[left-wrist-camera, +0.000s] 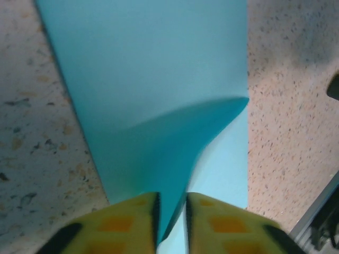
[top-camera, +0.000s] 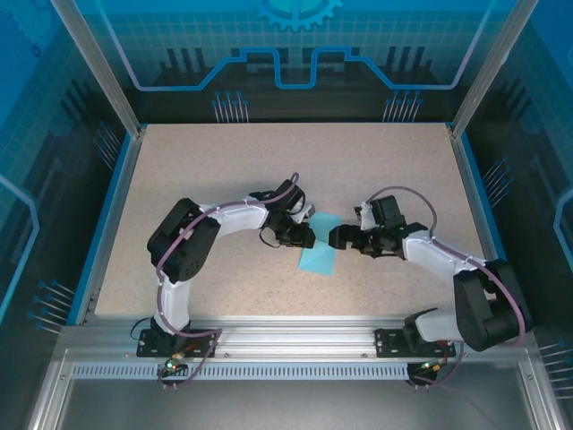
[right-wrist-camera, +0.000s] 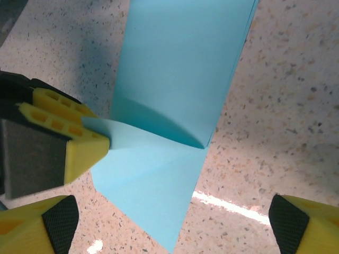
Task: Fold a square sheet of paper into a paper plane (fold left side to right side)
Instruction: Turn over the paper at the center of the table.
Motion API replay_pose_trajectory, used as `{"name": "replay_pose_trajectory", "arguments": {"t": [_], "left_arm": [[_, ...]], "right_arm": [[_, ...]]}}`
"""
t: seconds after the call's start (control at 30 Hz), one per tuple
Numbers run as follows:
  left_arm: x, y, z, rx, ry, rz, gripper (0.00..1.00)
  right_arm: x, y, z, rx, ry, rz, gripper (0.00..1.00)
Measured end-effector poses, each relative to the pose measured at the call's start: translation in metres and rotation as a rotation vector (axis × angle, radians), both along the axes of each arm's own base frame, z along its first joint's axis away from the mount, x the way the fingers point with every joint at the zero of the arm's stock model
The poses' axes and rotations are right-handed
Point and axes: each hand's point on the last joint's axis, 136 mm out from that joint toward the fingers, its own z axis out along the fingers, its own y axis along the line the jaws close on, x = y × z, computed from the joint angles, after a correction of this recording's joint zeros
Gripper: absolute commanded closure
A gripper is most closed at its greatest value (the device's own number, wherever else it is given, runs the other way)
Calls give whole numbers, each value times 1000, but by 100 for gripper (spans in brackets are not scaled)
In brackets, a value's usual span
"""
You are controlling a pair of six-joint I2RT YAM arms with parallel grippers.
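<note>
Blue paper (top-camera: 320,255) on speckled tabletop (top-camera: 269,170), flap (left-wrist-camera: 175,159) between fingers (left-wrist-camera: 127,225) of left gripper (left-wrist-camera: 170,225)

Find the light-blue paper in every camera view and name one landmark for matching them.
Top external: light-blue paper lies mid-table on the speckled table, between the two arms.
Left wrist: it takes up the upper middle and runs to the bottom edge.
Right wrist: upper centre, its point toward the bottom edge.
Shared landmark: the paper's lifted flap, shadowed in both wrist views.

Wide open across the far tabletop (top-camera: 295,161); mid-table hemmed in by left gripper (top-camera: 301,236), folded blue paper (top-camera: 320,257) and right gripper (top-camera: 338,237).
</note>
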Motion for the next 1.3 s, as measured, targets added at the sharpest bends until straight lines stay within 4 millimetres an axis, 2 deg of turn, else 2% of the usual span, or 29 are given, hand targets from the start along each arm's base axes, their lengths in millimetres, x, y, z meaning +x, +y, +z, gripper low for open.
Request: {"name": "replay_pose_trajectory", "arguments": {"t": [0.1, 0.23, 0.37, 0.6, 0.8, 1.0, 1.17, 1.2, 1.3], "left_arm": [[2, -1, 0, -2, -9, 1, 92], [1, 3, 0, 5, -22, 7, 92], [-1, 7, 3, 11, -35, 13, 92], [0, 7, 8, 7, -51, 15, 91], [1, 8, 8, 9, -53, 17, 90], [2, 9, 8, 14, -55, 24, 78], [8, 17, 14, 5, -59, 58, 61], [10, 20, 17, 0, -63, 70, 56], [19, 29, 35, -44, -81, 117, 36]], "right_arm": [[-5, 2, -4, 27, 16, 0, 4], [-8, 10, -5, 89, 34, 5, 15], [-5, 21, -5, 149, 47, 17, 23], [-4, 37, -17, 190, 98, 39, 28], [9, 52, -23, 200, 113, 55, 40], [15, 59, -31, 209, 139, 55, 66], [18, 60, -28, 212, 129, 53, 90], [18, 60, -27, 213, 120, 59, 92], [21, 61, -15, 221, 78, 73, 95]]}}
